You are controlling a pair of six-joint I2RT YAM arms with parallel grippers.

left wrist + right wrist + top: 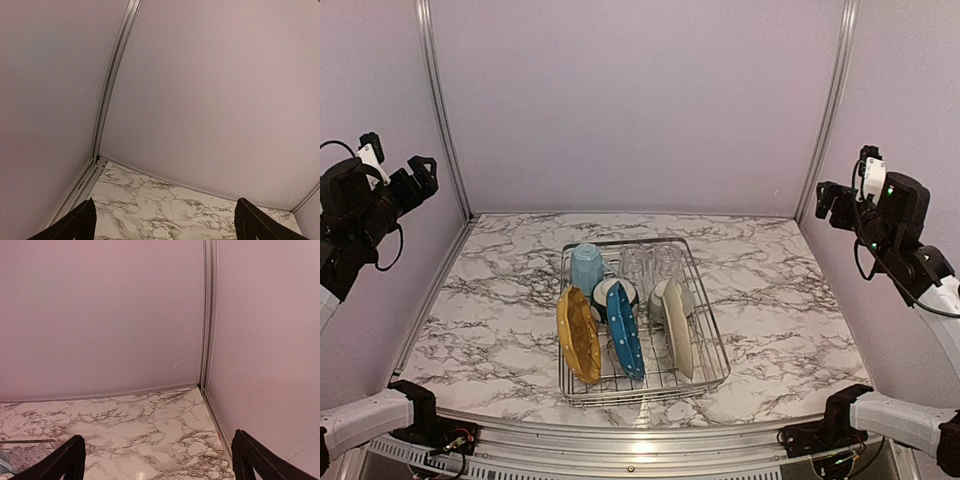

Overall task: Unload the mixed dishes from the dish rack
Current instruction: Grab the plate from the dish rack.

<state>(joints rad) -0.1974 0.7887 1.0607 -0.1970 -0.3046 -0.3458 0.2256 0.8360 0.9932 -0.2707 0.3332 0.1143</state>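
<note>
Dish rack [712, 318]: sits mid-table on the marble top [490, 320], fully loaded, nothing unloaded yet.

Load, placed by the rack:
- Near end of rack: yellow plate [578, 335], blue dotted plate [624, 345] and beige plate [678, 330], all on edge, side by side between the prongs.
- Middle of rack: teal-and-white bowl [612, 293] and grey-green bowl [660, 300], tucked just behind the plates and partly hidden by them.
- Far end of rack: light blue mug [586, 268], with two clear glasses [635, 265] to its right.

Grippers: left gripper [423, 172] is high and well left of the rack. Right gripper [828, 203] is high and well right of it. Both wrist views show the fingers spread wide with nothing between them.

Risks (judgement):
- The plates stand close together, so a finger pushed in between two could tip the neighbour or chip a rim.
- A plate caught on a prong could drag the whole rack as it lifts.
- The glasses stand close together and look slick, so a slip or a knock is likely.
- The bowls are blocked by the plates in front of them; those probably come out first.

Surroundings: plain walls on three sides of the rack. The marble on both sides of it looks free for setting dishes down.
</note>
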